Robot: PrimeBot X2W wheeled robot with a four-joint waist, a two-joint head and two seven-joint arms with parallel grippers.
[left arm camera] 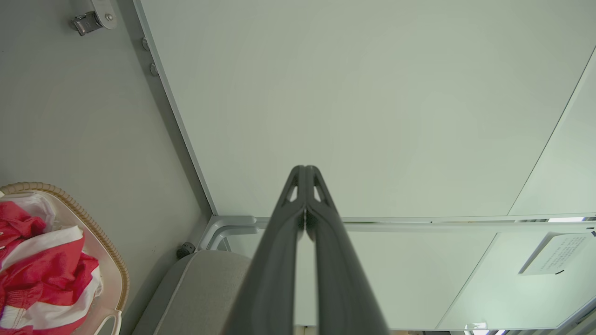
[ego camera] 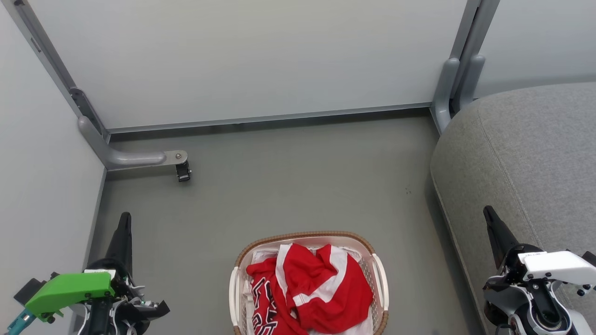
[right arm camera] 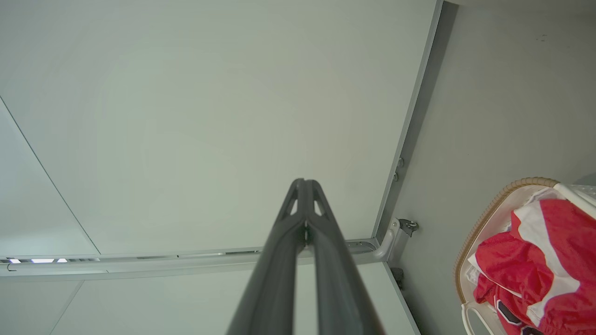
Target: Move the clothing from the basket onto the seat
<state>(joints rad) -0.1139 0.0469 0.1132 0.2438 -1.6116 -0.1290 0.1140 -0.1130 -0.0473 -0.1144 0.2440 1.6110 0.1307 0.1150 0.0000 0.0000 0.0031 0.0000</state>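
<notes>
Near the bottom of the head view, the clothing (ego camera: 309,288) is heaped in the basket (ego camera: 307,235), left of the seat (ego camera: 535,153). It is judged soft, light and limp, best pinched at a raised fold. By the left wrist view, the left hand (left arm camera: 305,177) is closed and empty. By the right wrist view, the right hand (right arm camera: 303,188) is likewise.

Bright, even, soft light throughout; a faint shadow lies on the floor (ego camera: 298,186) along the far wall panel (ego camera: 279,60). Wrist views bend straight lines near their edges.
</notes>
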